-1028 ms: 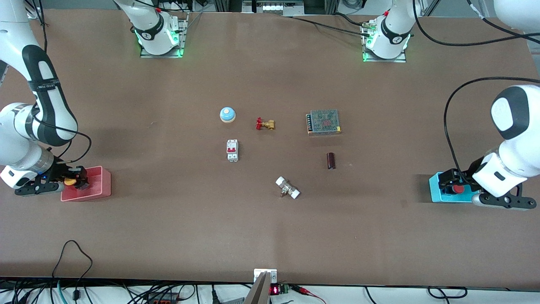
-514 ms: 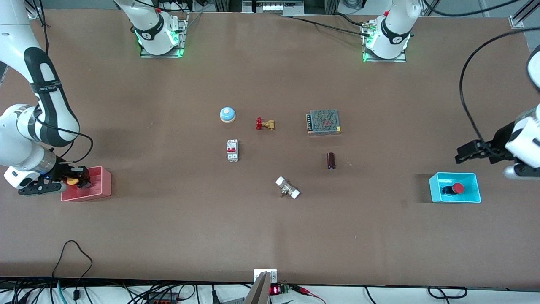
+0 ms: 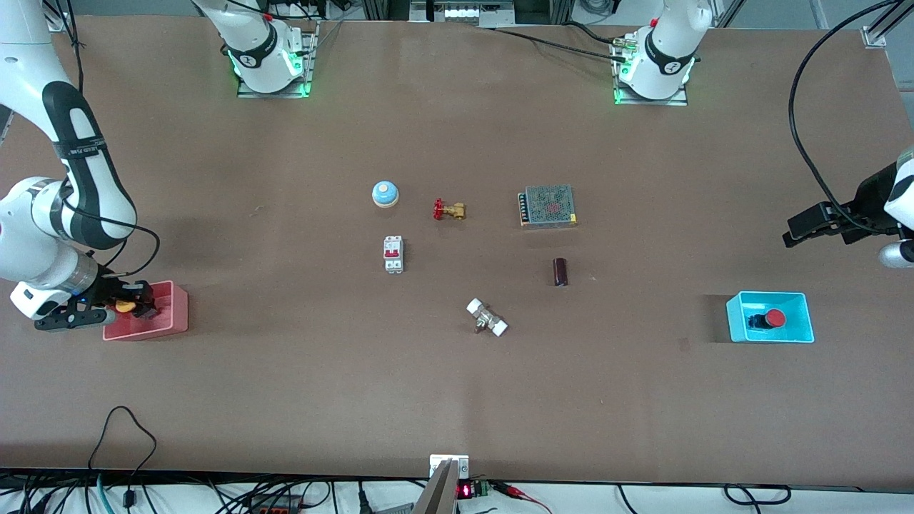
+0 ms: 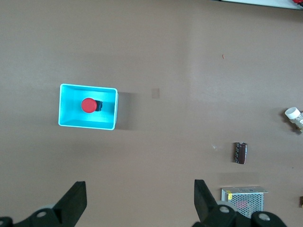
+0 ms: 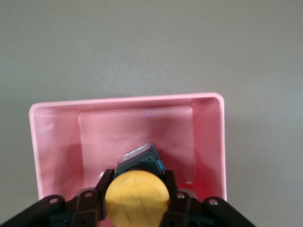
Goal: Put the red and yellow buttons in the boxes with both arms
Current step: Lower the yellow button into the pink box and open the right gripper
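Right arm: runs down the front view's edge at its own end of the table. The right gripper sits low over the pink box, at mid-height in that view. The right wrist view shows its fingers closed snugly on either side of the yellow button, cap up and black body below, inside the box walls. Judgement: the button is held just above the floor so that it drops upright; release not yet made.

Left arm: only the wrist shows at the opposite edge of the front view. The left gripper hangs over bare table, higher in the frame than the cyan box. Fingers are spread wide with nothing between them. Judgement: this arm's share looks done and it stands clear of the box.

Boxes: small sloped-wall trays, one at each end of the table, both low of centre in the front view.

Red button: lies on its side in the cyan box, round glossy red cap toward the left arm's end, stubby black body beside it.

Yellow button: smooth orange-yellow cap, wider than its body.
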Tool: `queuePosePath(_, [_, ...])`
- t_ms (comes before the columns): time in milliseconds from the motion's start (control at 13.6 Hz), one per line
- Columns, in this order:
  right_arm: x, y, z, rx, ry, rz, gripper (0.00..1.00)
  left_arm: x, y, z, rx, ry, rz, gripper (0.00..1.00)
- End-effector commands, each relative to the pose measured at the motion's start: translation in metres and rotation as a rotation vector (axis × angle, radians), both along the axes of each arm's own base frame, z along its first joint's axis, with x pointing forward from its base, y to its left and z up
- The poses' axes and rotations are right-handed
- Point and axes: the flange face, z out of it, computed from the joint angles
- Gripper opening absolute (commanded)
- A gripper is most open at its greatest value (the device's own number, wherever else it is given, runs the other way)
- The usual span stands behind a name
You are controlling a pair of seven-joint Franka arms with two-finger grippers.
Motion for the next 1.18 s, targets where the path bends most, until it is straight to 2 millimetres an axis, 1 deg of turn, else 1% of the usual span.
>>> queuePosePath(0, [0.003, 0.004, -0.003, 0.011, -0.016, -0.03, 0.24, -0.01, -0.008, 0.0, -0.008, 0.032, -0.001, 1.0])
queuePosePath(220, [0.003, 0.004, -0.004, 0.01, -0.016, -0.029, 0.24, -0.014, -0.009, 0.003, 0.012, 0.054, -0.006, 1.0])
queuePosePath(294, [0.003, 0.004, -0.006, 0.009, -0.02, -0.028, 0.24, -0.015, -0.011, 0.006, 0.011, 0.053, -0.006, 1.0])
queuePosePath(367, [0.003, 0.004, -0.007, 0.009, -0.023, -0.028, 0.25, -0.018, -0.012, 0.012, 0.012, 0.046, -0.002, 1.0])
queuePosePath(441, [0.003, 0.004, -0.01, 0.01, -0.022, -0.028, 0.25, -0.02, -0.012, 0.013, 0.01, 0.045, 0.0, 1.0])
queuePosePath(808, [0.003, 0.004, -0.012, 0.011, -0.021, -0.028, 0.28, -0.016, -0.006, 0.02, 0.002, 0.011, 0.007, 1.0])
queuePosePath(955, [0.003, 0.004, -0.012, 0.011, -0.021, -0.028, 0.31, -0.016, -0.016, 0.022, 0.008, 0.011, -0.006, 1.0])
queuePosePath(1028, [0.003, 0.004, -0.014, 0.013, -0.018, -0.029, 0.31, -0.018, -0.016, 0.022, 0.006, 0.025, -0.006, 1.0])
queuePosePath(1102, [0.002, 0.004, -0.015, 0.013, -0.017, -0.029, 0.34, -0.019, -0.015, 0.024, 0.004, 0.03, -0.004, 1.0])
